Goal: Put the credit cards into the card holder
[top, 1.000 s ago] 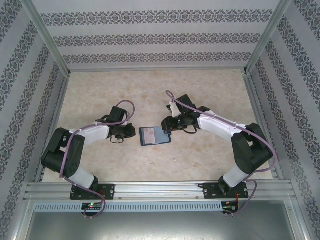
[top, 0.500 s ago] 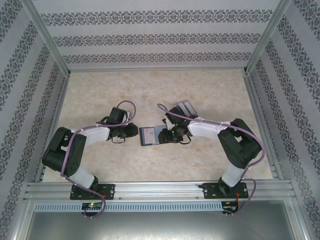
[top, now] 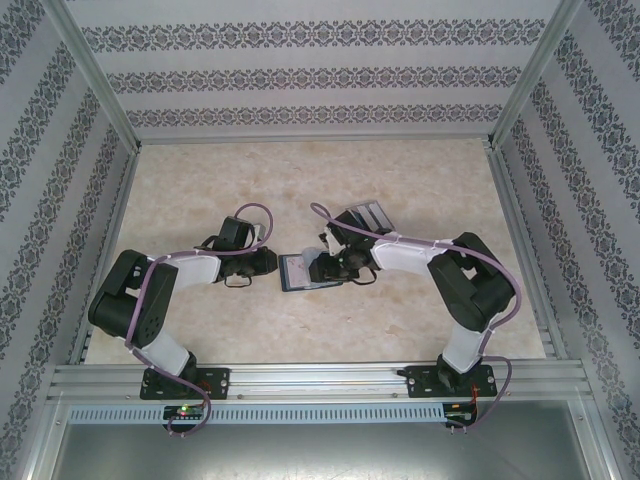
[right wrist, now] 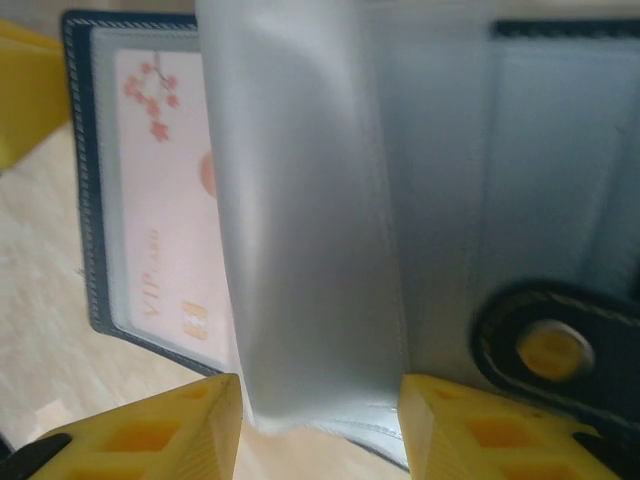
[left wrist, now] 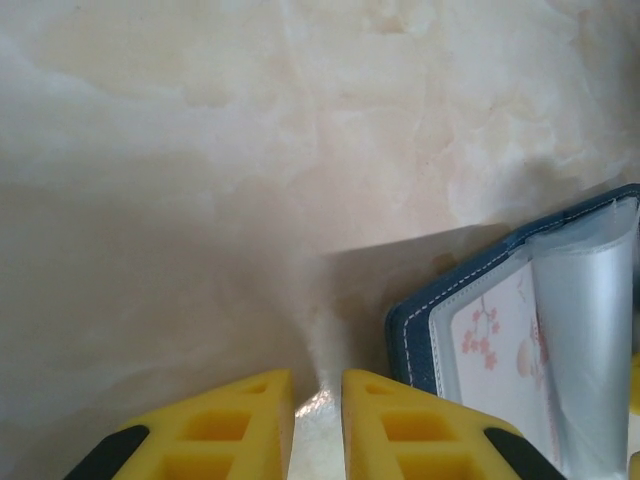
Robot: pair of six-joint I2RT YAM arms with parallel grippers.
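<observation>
The card holder (top: 300, 272) lies open on the table between both arms, dark navy with white stitching. A whitish credit card (right wrist: 165, 200) with pink blossoms sits in its left clear pocket, and shows again as the card (left wrist: 500, 340) in the left wrist view. A loose clear sleeve (right wrist: 300, 230) stands up from the middle, with the snap button (right wrist: 548, 350) to its right. My right gripper (right wrist: 320, 420) is open, its fingers astride that sleeve's near edge. My left gripper (left wrist: 318, 400) sits just left of the holder (left wrist: 440, 310), its jaws a narrow gap apart over bare table.
A clear slotted plastic case (top: 367, 216) lies behind the right arm. Metal frame rails (top: 510, 220) and patterned walls close in the marble-look table (top: 200, 180) on three sides. Bare tabletop stretches toward the back and the left.
My right arm has swung left and down onto the open holder, uncovering the clear case, and its jaws have widened. My left gripper has edged right toward the holder's left edge.
</observation>
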